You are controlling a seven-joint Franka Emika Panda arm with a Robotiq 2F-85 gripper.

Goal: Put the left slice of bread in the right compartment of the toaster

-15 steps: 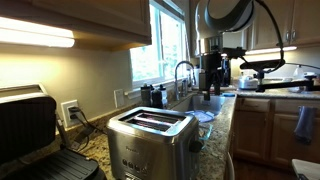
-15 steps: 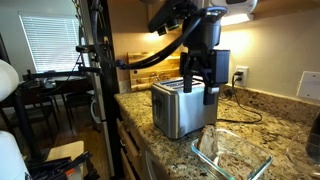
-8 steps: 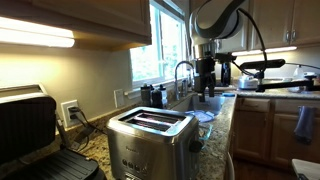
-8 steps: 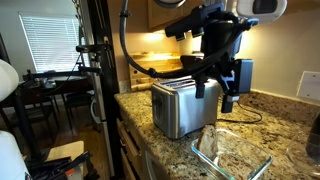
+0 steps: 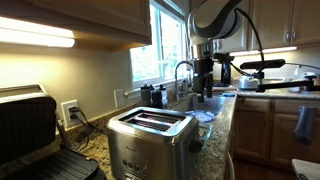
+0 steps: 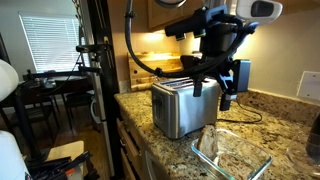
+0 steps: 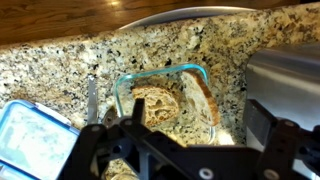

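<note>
Tool spread wide and empty over the dish of bread.
In the wrist view my tool [image 7: 180, 138] fills the bottom edge, its fingers apart and pinching nothing. The left slice of bread [image 7: 157, 100] lies in a glass dish [image 7: 122, 85] at frame centre, on the speckled stone surface [image 7: 60, 60]. The toaster [image 7: 288, 72] shows at the right edge. In an exterior view the tool [image 6: 226, 96] hangs right of the toaster [image 6: 178, 108].

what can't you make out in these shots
Bread: slice count unclear, blurred in wrist view, lower part behind the pincer.
Toaster slots: cut off by the wrist view's right edge.
</note>
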